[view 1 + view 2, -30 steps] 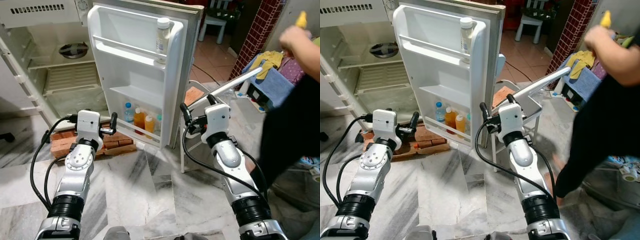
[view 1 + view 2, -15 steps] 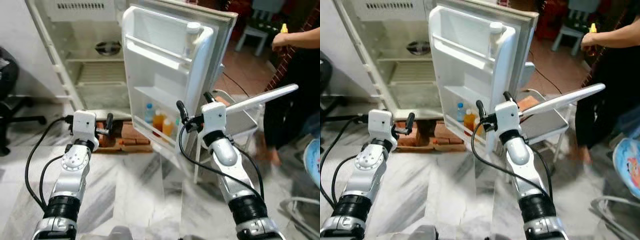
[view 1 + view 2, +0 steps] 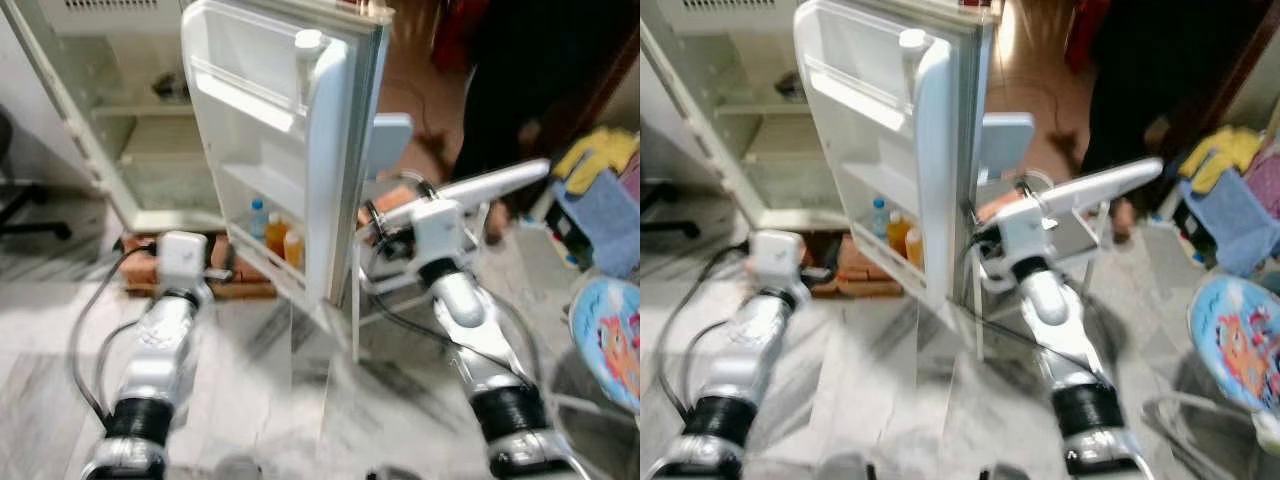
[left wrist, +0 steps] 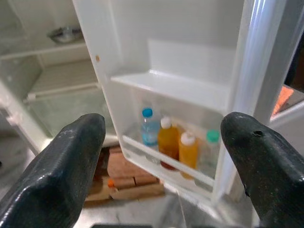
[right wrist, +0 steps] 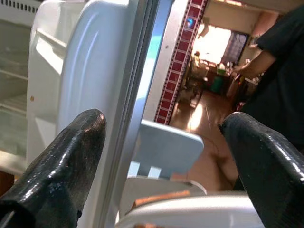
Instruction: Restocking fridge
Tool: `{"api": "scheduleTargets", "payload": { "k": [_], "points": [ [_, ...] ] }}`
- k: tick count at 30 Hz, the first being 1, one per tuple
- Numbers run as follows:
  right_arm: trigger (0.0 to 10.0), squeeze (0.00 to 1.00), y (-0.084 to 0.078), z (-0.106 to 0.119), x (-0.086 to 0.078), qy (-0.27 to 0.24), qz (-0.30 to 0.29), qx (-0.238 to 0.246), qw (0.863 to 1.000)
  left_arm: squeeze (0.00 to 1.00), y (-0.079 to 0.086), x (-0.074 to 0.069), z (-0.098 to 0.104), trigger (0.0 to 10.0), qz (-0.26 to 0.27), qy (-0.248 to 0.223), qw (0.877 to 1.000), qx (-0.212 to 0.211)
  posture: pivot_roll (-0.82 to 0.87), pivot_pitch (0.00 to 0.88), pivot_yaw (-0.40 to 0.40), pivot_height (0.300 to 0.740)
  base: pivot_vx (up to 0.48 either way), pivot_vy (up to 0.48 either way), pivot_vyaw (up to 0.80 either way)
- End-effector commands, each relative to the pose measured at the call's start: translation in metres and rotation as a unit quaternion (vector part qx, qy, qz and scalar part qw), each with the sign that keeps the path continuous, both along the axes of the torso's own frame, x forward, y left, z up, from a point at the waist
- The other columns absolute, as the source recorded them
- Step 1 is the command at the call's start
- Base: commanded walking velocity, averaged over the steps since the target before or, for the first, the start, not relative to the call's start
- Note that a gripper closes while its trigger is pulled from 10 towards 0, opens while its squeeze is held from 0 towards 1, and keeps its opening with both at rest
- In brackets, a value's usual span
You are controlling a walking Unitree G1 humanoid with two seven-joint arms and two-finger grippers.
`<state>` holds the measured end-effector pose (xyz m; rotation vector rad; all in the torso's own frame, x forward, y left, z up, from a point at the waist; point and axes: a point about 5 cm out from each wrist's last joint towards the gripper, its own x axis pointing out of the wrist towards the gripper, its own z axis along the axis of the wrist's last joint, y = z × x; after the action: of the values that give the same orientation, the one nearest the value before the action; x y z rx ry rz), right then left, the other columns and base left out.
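- Left eye view is blurred: both silver arms are raised and bent forward at the elbows, reaching toward the open fridge door (image 3: 285, 150), which swings out between them
- Left gripper (image 4: 161, 156) is held low in front of the door's inner side; left wrist view shows its two black fingers (image 4: 57, 161) spread wide apart with nothing between them
- Beyond those fingers, the door's bottom shelf (image 4: 166, 164) holds a row of bottles: a clear one with a blue cap (image 4: 149, 128), two orange ones (image 4: 168, 142) with white caps, and a pale one with a green cap (image 4: 211, 147) nearest the door's edge
- A white bottle (image 3: 308, 60) stands in the door's top rack
- Fridge cabinet (image 3: 110, 120) stands open behind the door, with a metal bowl (image 4: 66, 33) on an upper shelf; red bricks (image 3: 245, 280) lie on the floor at its foot
- Right gripper (image 5: 164, 156) is held up at the door's outer edge; right wrist view shows its fingers (image 5: 66, 161) wide apart too, gripping nothing, with the door edge seen between them
- A white folding chair (image 3: 400, 215) stands just beside the right forearm, behind the door
- A person in dark clothes (image 3: 1140, 90) stands farther back on the tiled floor
- Piled cloths in yellow and blue (image 3: 600, 180) lie at the far right
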<state>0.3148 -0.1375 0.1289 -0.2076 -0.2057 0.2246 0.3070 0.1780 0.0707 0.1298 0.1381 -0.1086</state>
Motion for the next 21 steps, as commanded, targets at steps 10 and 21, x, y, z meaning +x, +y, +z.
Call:
{"api": "scheduleTargets", "payload": {
  "k": [10, 21],
  "points": [
    [10.0, 0.0, 0.024, 0.016, 0.002, -0.033, 0.051, -0.008, 0.998, 0.0, 0.006, 0.006, 0.007, 10.0, 0.005, -0.001, 1.0, 0.006, 0.07, 0.0, 0.005, 0.74, 0.478, 0.0, 0.0],
    [10.0, 0.0, 0.023, 0.016, 0.007, -0.031, 0.061, -0.011, 0.998, 0.0, -0.004, -0.003, -0.015, 10.0, 0.006, 0.081, 0.997, -0.017, 0.08, 0.0, -0.005, 0.74, 0.042, 0.0, 0.73]
  ]
}}
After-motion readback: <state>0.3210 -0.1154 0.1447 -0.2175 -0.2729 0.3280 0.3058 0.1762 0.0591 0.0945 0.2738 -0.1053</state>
